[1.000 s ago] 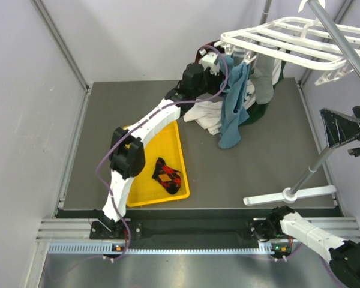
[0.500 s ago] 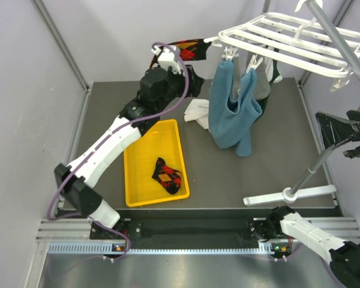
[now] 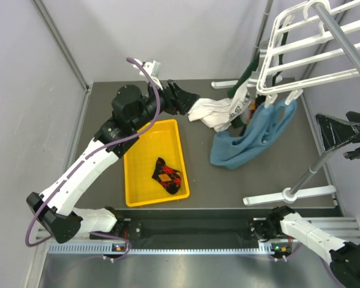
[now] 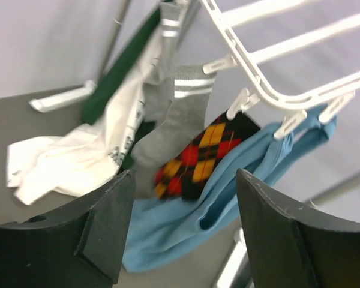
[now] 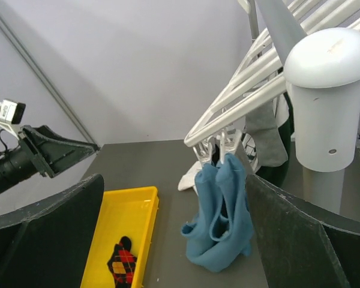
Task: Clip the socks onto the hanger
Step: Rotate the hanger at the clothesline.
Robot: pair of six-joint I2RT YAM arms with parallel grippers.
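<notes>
1 argyle sock (image 4: 198, 156) hangs clipped on the hanger (image 4: 324, 90), its mate (image 3: 167, 176) lies in the yellow tray (image 3: 145, 137), and the left gripper (image 3: 191, 105) and right gripper (image 5: 174, 180) both gape empty, so the next move is likely a reach for the hanging laundry.

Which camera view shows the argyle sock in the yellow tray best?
The top external view: the argyle sock lies whole and unblocked in the yellow tray. The right wrist view shows it small, near the bottom edge. The left wrist view misses it.
</notes>
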